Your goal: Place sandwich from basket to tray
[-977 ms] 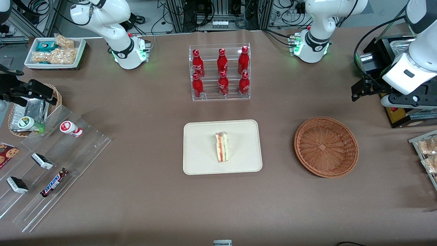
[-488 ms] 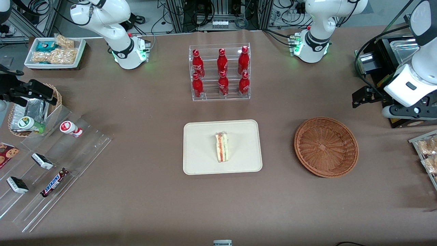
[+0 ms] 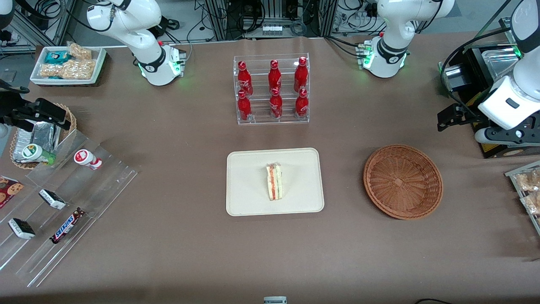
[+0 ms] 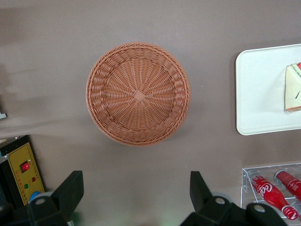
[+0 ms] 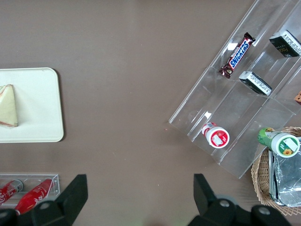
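The sandwich point(image 3: 274, 182) lies on its side near the middle of the cream tray point(image 3: 244, 198), exactly where it lay a second ago, and the empty wicker basket point(image 3: 403, 181) sits on the brown table point(image 3: 190, 253) beside the tray, toward the working arm's end, also unmoved. What has changed is the left arm: over the last second its gripper point(image 3: 448, 115) has drifted slightly toward the working arm's end of the table, and it now hangs above bare tabletop farther from the front camera than the basket, well apart from both basket and tray. Its fingers stand wide apart with nothing between them; in the wrist view the two dark fingertips point(image 4: 70, 188) frame open table, with the whole basket point(image 4: 138, 93) seen from above.

In that wrist view the tray point(image 4: 263, 94) is cut off at the edge, so only a slice of the sandwich point(image 4: 292, 88) shows. A yellow control box point(image 4: 23, 172) with a red switch is partly hidden. Farthest off, the clear rack of red cola bottles point(image 3: 272, 89) stands undisturbed, only two bottles showing in the wrist view
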